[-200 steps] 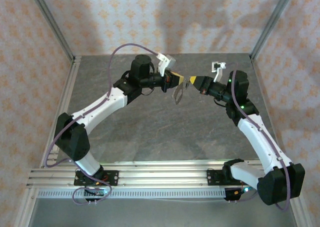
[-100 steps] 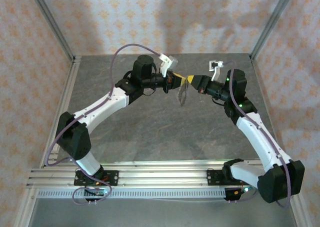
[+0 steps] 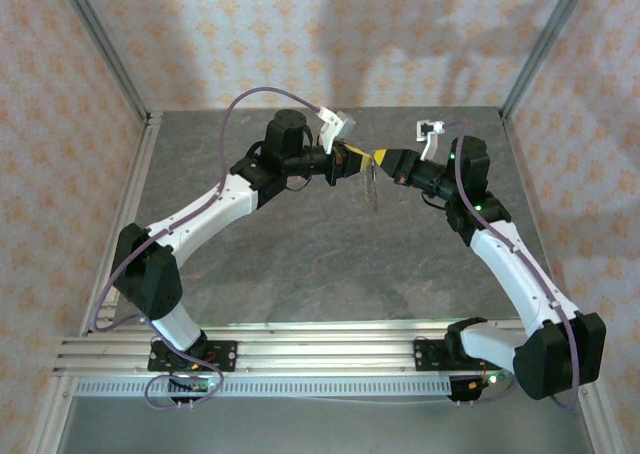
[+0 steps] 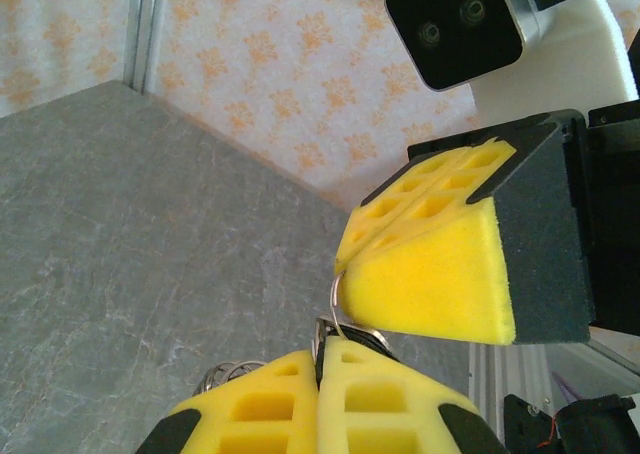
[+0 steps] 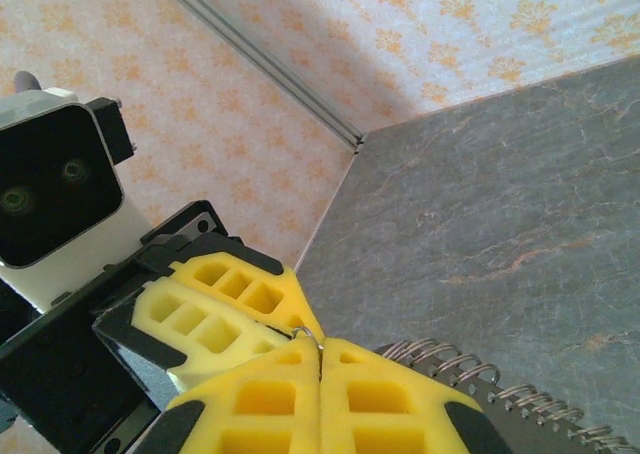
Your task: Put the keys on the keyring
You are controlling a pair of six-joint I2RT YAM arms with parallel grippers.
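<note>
Shows thin floppy coiled-wire keyring (image 3: 371,189) dangling in mid-air over back-centre of table, just under two meeting tips. Pinches its top in left gripper (image 4: 320,369), yellow foam pads pressed together. Has right gripper (image 5: 320,359), pads equally clamped, nose to nose with it; a thin wire loop sits between them. Reads as threading step; calls next for fine, steady easing of key onto wire. Below, grey stone-patterned tabletop (image 3: 300,264); around, orange-floral wallpapered walls (image 3: 300,34).
</note>
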